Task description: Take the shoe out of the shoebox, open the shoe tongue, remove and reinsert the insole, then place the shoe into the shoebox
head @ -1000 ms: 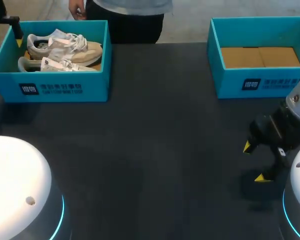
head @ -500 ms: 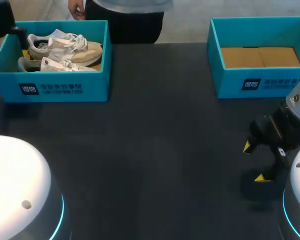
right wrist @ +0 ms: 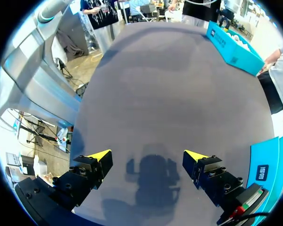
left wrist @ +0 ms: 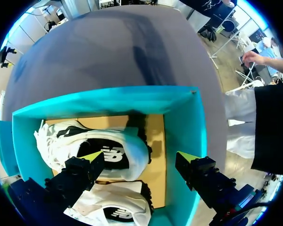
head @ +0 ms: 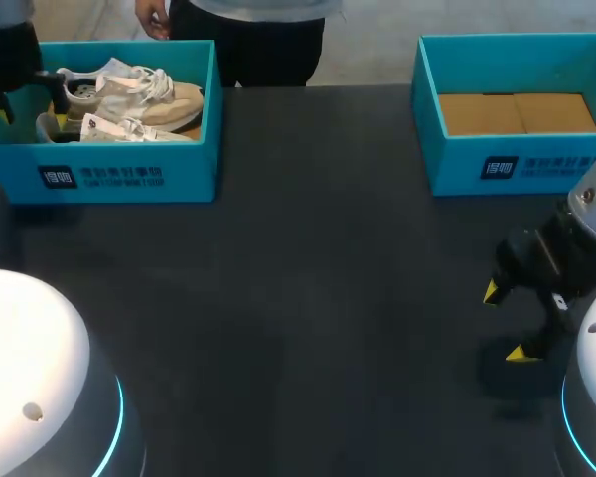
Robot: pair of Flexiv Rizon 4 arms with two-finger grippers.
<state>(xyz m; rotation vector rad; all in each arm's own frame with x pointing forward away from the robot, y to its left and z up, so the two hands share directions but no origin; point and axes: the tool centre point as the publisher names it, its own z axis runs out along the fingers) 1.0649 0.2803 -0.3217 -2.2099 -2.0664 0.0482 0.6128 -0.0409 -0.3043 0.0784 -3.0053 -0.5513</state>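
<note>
Your left hand [left wrist: 139,158] has moved over the ten-o'clock shoebox [left wrist: 132,100], wide open and empty above the shoe [left wrist: 111,155]; grasp likely next.

The dark tabletop [head: 308,298] carries two teal boxes: a shoebox [head: 129,174] upper left, another box [head: 497,164] upper right.

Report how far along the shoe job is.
Done: nothing yet; both sneakers lie in the left shoebox. In hand: the left gripper hangs open over the sneakers' heel end, not shut on either. The right gripper is open above the bare table. Left: lifting one out, opening the tongue, the insole, then returning it.
</note>
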